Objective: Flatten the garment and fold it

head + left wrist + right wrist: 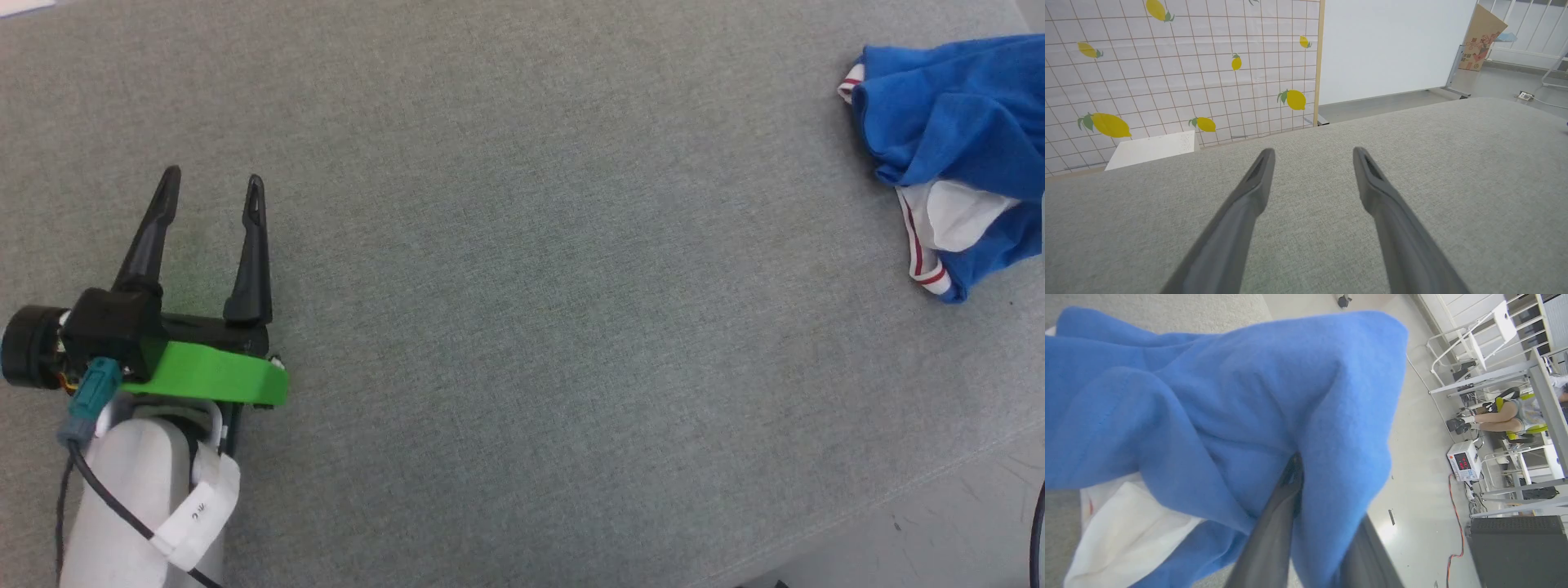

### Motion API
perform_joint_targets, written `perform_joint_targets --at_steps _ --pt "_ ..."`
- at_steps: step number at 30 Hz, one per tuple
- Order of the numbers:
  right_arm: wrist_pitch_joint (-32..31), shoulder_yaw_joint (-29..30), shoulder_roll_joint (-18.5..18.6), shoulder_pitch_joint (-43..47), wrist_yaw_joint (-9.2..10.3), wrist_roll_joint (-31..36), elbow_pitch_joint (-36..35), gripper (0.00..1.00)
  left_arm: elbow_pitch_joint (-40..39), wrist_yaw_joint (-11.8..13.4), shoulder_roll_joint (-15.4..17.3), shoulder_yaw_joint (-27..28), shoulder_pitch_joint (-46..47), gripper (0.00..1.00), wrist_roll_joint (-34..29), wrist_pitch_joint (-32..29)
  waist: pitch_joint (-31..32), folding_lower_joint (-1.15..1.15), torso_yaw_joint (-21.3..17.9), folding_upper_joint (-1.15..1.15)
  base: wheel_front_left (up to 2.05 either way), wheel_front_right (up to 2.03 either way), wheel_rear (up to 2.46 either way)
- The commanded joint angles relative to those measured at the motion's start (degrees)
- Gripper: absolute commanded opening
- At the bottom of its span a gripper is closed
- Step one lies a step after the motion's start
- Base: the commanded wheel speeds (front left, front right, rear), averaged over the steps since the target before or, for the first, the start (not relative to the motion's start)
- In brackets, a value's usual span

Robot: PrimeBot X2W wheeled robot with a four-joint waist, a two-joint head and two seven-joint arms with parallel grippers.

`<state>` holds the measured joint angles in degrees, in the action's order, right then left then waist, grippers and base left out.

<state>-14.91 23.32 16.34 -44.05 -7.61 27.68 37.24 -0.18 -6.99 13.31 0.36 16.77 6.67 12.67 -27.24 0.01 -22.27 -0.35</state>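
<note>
Room to move: grey table (522,245) stretches wide between left gripper (214,178) and the garment (955,122); floor (939,531) begins at lower right
Garment spot: crumpled at the table's right edge
Left wrist view adds: lemon-print wall (1167,73) past the far edge
Left fingers (1241,212): wide apart, holding nothing
Right fingers: right gripper (1310,473) has a blue fold between its fingers (1269,539); clamped or loose, cannot tell
</note>
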Motion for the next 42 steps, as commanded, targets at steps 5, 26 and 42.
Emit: perform_joint_targets --at_steps 5,26,42 --pt "4.0 2.3 -0.1 0.0 0.12 1.3 0.0 1.0 2.4 0.4 -2.0 -0.9 -1.9 1.0 1.7 1.2 6.0 -0.01 3.3 0.35 0.0 0.0 0.0" --pt "22.4 -10.8 -4.0 24.5 0.12 -30.8 -21.2 1.0 11.4 0.6 -9.5 -1.0 -11.1 1.0 6.5 2.3 26.1 -0.01 16.9 0.35 0.0 0.0 0.0" --pt "28.5 -18.3 -10.7 46.2 0.12 -28.7 -34.0 1.0 12.0 0.2 -10.4 -2.8 -13.5 1.0 6.6 2.3 28.4 -0.01 23.8 0.35 0.0 0.0 0.0"
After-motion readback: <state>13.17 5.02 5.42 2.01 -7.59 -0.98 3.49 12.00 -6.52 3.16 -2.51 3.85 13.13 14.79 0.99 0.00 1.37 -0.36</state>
